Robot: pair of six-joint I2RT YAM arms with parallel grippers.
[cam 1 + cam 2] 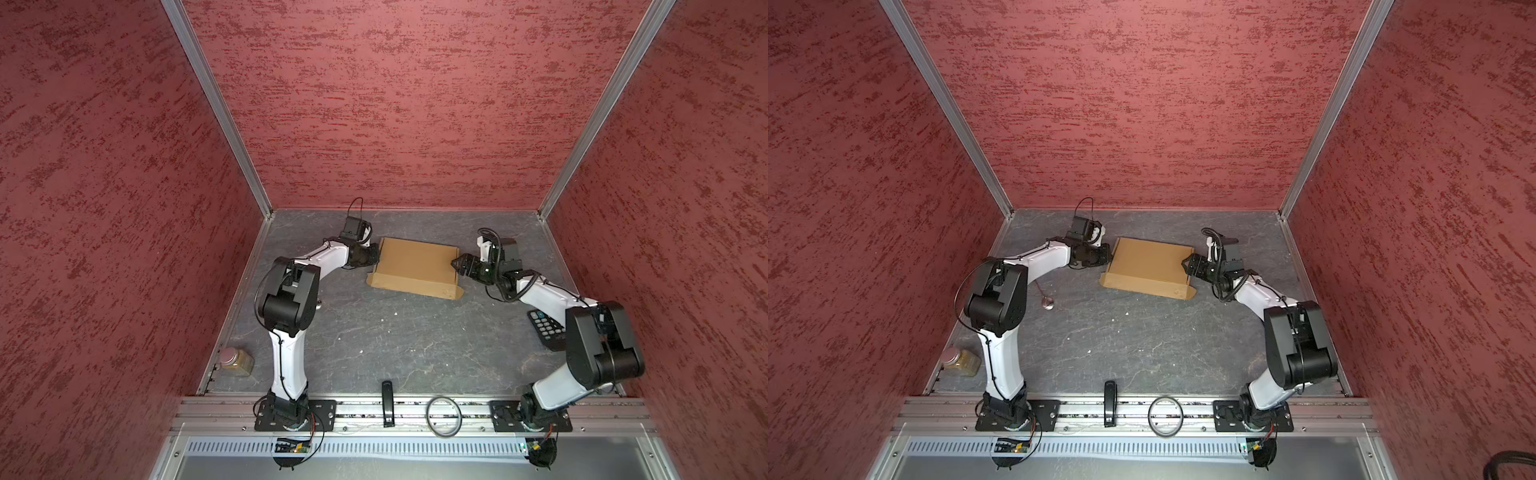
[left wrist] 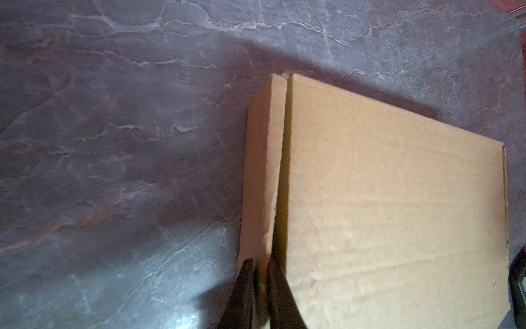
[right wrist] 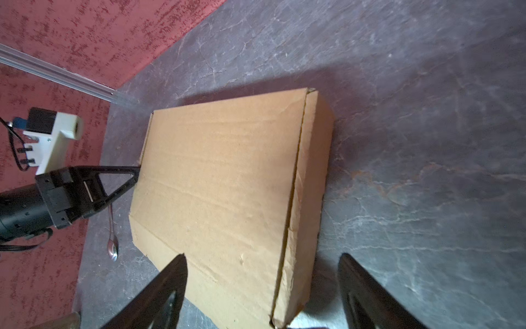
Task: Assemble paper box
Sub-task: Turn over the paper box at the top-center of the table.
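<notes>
The paper box is a shallow tan cardboard box lying closed at the far middle of the table. A loose flap sticks out along its near edge. My left gripper sits at the box's left end. Its jaws are shut on the thin side wall, one finger outside it and one in the gap beside the lid. My right gripper is at the box's right end. It stands wide open with its fingers on either side of the box's corner, not touching it.
A spoon lies on the table left of the box, by the left arm. A jar stands at the near left edge and a black keypad lies under the right arm. A black bar and a ring rest on the front rail. Red walls enclose three sides.
</notes>
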